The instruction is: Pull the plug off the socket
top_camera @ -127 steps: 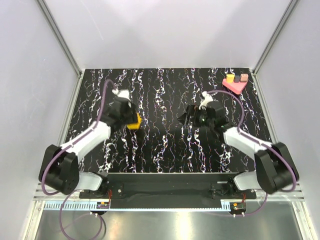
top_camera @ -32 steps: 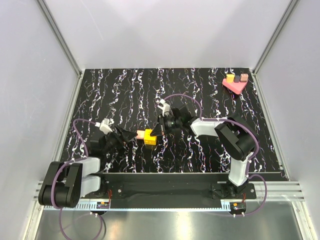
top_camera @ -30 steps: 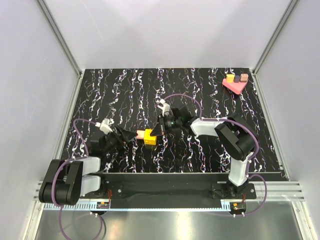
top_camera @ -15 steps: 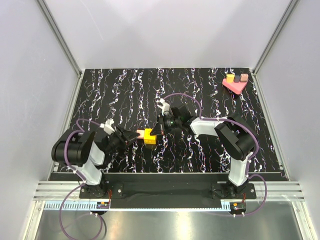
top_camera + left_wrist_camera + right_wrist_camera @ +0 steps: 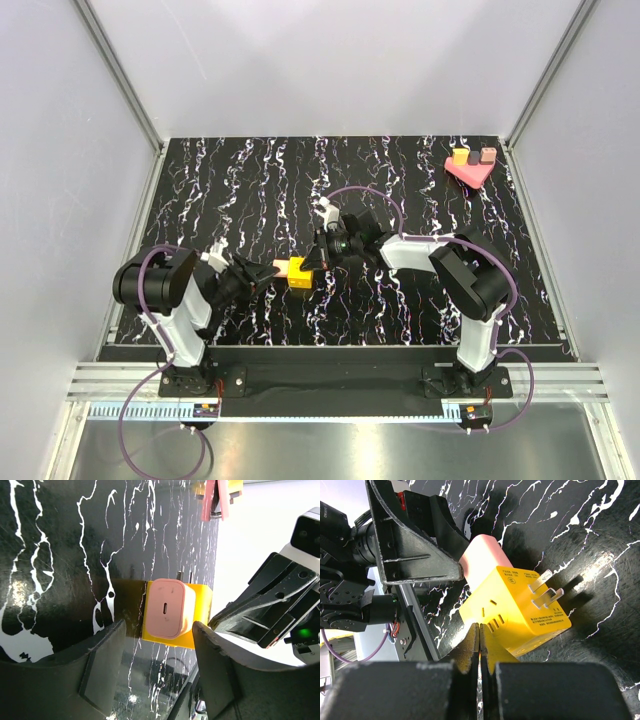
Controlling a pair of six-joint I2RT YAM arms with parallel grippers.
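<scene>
From above, the pink plug (image 5: 277, 269) is still sitting in the yellow socket (image 5: 298, 272) on the table (image 5: 250, 180), between the left gripper (image 5: 262, 272) and the right gripper (image 5: 318, 258). In the left wrist view, the left jaws are standing spread on either side of the plug, with a gap showing on each side. In the right wrist view, the right fingers (image 5: 470, 647), pressed together, seem to be butting against the socket. I'm judging that nothing is done yet: gripping and pulling are both remaining.

High overview; opposed close wrist views (shared: yellow socket (image 5: 202, 611)).
</scene>
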